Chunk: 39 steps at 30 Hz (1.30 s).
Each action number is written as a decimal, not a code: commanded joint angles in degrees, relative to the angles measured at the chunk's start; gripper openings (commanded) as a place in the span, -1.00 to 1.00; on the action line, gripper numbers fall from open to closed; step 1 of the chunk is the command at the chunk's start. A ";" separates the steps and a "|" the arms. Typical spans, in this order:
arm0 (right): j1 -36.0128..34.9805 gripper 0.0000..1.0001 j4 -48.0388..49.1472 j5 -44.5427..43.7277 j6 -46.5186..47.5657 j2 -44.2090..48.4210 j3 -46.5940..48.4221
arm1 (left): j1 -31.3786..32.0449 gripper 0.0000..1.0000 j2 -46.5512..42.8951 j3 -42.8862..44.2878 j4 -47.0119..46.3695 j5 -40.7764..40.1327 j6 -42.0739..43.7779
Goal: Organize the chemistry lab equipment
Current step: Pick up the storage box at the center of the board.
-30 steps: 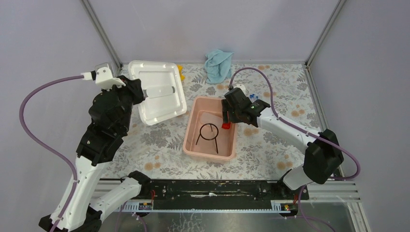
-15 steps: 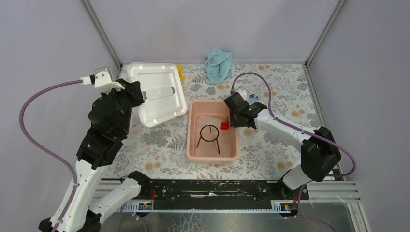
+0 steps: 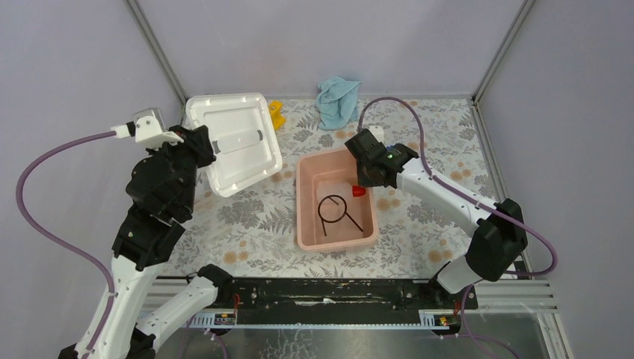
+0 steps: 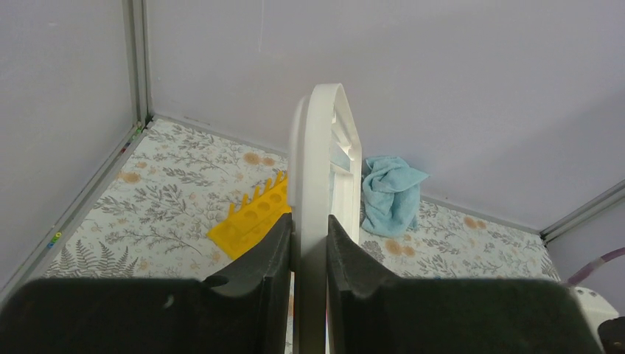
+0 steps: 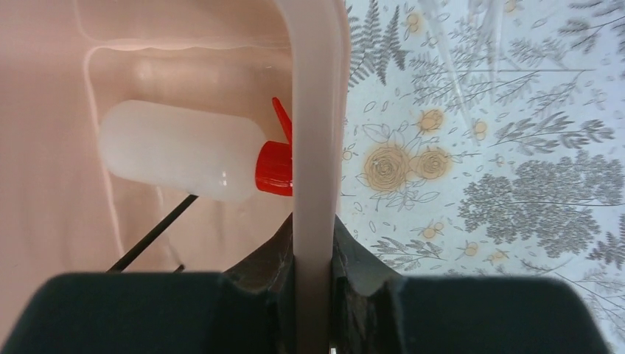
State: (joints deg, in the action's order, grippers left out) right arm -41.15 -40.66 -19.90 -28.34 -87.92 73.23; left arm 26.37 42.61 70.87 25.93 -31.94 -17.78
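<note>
The right end effector (image 5: pixel 313 254) pinched the pink bin (image 5: pixel 318 88) by its wall, the left end effector (image 4: pixel 309 247) the white lid (image 4: pixel 324 140). Just beside the right one, inside the bin, lay the bottle (image 5: pixel 180 151): likely light, slick, squashy; best gripped mid-body.

Glossy pink plastic tub (image 5: pixel 318 110), translucent plastic bottle (image 5: pixel 180 151)

Crumpled light-blue cloth (image 3: pixel 336 99) at the far edge of the floral table cover (image 3: pixel 254 224) — grey walls (image 3: pixel 321 37) behind
</note>
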 commanded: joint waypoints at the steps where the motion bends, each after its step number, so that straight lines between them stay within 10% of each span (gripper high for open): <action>1: 0.66 -1.00 -3.39 -4.40 -0.25 2.32 9.14 | 0.11 -1.00 -0.37 -0.25 -6.64 -1.40 1.55; 22: 14.26 -1.00 -10.63 -3.85 3.47 4.62 29.04 | 0.17 -1.00 -0.72 -1.93 -5.84 0.18 3.11; 39: 23.94 -1.00 -3.20 6.66 -1.82 15.10 8.85 | 0.16 -1.00 5.47 1.57 -3.70 10.49 1.83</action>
State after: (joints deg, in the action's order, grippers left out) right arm -18.02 -51.03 -18.72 -25.78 -77.62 85.91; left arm 26.37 46.94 69.87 25.41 -25.02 -15.49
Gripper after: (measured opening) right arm 0.211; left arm 0.249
